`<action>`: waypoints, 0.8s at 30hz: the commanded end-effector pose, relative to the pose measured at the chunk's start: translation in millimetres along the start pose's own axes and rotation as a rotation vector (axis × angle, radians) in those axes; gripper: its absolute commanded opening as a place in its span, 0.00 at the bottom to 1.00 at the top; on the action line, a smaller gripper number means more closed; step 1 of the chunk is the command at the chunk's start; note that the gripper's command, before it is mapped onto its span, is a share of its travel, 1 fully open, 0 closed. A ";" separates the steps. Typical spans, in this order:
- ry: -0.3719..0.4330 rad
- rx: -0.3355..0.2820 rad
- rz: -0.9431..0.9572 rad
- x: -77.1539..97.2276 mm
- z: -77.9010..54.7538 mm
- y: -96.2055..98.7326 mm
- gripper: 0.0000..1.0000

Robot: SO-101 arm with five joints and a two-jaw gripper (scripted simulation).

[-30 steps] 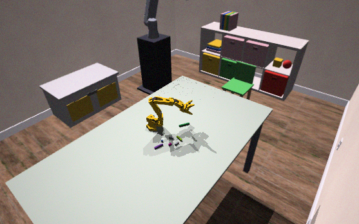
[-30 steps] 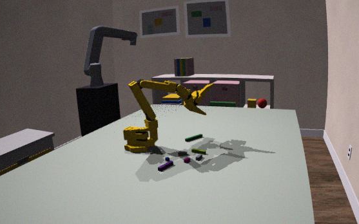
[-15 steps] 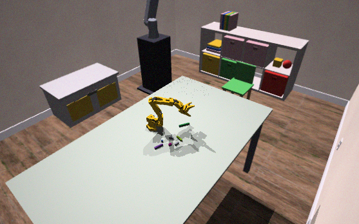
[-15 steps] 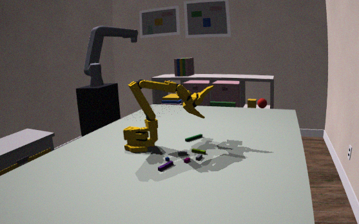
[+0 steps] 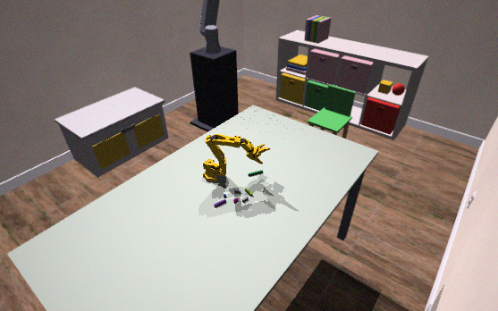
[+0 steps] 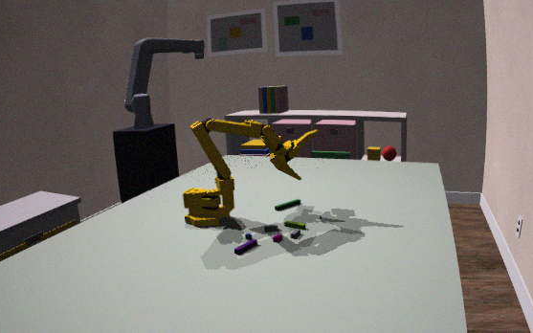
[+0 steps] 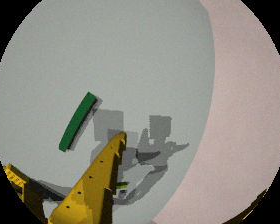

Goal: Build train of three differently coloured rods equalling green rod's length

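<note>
My gripper (image 5: pixel 265 155) (image 6: pixel 308 155) is wide open and empty, high above the table beyond the rods. The green rod (image 5: pixel 255 173) (image 6: pixel 288 205) (image 7: pixel 78 122) lies apart at the back. Nearer the cameras lie a lime rod (image 5: pixel 249 192) (image 6: pixel 295 225) (image 7: pixel 122 185), a grey rod (image 5: pixel 245 199) (image 6: pixel 296 234), a magenta rod (image 5: pixel 236 200) (image 6: pixel 277 237), a purple rod (image 5: pixel 220 204) (image 6: pixel 245 247) and a small blue rod (image 5: pixel 224 196) (image 6: pixel 248 236). Another grey rod (image 5: pixel 237 192) (image 6: pixel 271 228) lies in shadow. They lie separately at differing angles. In the wrist view one finger hides part of the group.
The arm's yellow base (image 5: pixel 212 171) (image 6: pixel 205 206) stands on the pale table (image 5: pixel 129 232) (image 6: pixel 114 297), left of the rods. The arm's shadow falls across the rods other than the green one. The table's right edge lies beyond the shadow.
</note>
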State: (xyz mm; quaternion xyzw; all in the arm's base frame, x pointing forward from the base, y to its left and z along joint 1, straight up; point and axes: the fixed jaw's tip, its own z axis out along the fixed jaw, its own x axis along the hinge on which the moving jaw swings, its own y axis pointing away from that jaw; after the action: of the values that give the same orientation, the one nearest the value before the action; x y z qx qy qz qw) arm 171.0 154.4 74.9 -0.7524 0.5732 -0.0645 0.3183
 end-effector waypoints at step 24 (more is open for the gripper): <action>0.044 -0.024 -0.071 12.8 -12.9 -2.9 1.00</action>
State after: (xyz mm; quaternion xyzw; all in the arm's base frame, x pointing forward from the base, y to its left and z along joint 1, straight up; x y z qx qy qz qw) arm 167.0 136.6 71.3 -0.7790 0.5602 -0.0762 0.2711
